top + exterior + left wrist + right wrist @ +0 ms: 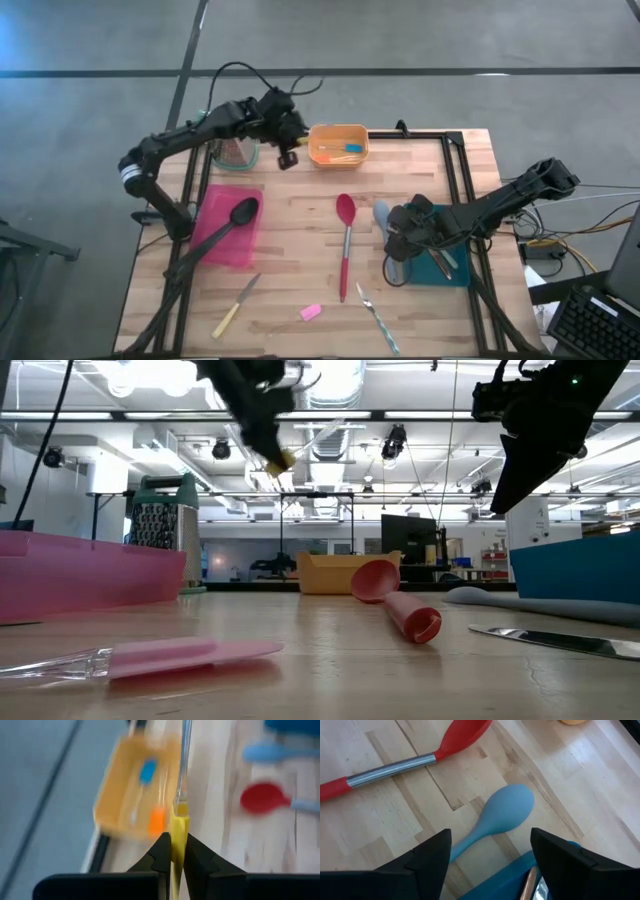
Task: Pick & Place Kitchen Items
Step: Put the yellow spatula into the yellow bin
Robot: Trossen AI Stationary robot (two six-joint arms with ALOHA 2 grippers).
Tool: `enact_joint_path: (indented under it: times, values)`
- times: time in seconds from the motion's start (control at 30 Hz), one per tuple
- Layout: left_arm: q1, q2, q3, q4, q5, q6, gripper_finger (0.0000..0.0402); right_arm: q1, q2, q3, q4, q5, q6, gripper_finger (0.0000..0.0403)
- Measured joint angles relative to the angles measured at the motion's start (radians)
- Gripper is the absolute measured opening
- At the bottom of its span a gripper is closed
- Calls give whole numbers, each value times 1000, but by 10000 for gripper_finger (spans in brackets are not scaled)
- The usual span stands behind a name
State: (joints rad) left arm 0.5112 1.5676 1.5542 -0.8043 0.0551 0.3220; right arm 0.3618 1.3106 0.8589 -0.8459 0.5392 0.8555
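My left gripper (288,157) hangs in the air beside the orange tub (338,145), shut on a yellow tool with a clear handle (183,765); in the low view its yellow end (279,460) shows high above the table. The tub (131,795) holds a blue tool (147,771) and an orange-tipped one (156,820). My right gripper (487,855) stands open over the pale-blue spoon (505,810), which lies flat on the wood beside a teal tray (450,268); its fingers touch nothing. The red spoon (345,245) lies at the table's middle. My left gripper pinches the tool's yellow end (179,827) between its two fingers. The clear handle runs straight out past the fingertips, in line with them. The fingers slant downward, and the tool is lifted clear of table and tub.
A pink tray (215,245) at the left holds a black spoon (238,215). A green-topped grater (160,530) stands at the far left. Near the front edge lie a yellow-handled knife (237,306), a pink tool (311,312) and metal cutlery (378,318).
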Motion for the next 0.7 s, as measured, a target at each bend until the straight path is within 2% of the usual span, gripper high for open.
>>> enact_joint_path:
  times: [0.27, 0.7]
  values:
    - [-84, 96, 45, 253, 13, 108, 28, 0, 0, 0, 0, 0, -2, 264]
    - [-59, 311, 131, 281, -37, 123, 28, 0, 0, 0, -2, 0, -2, 226]
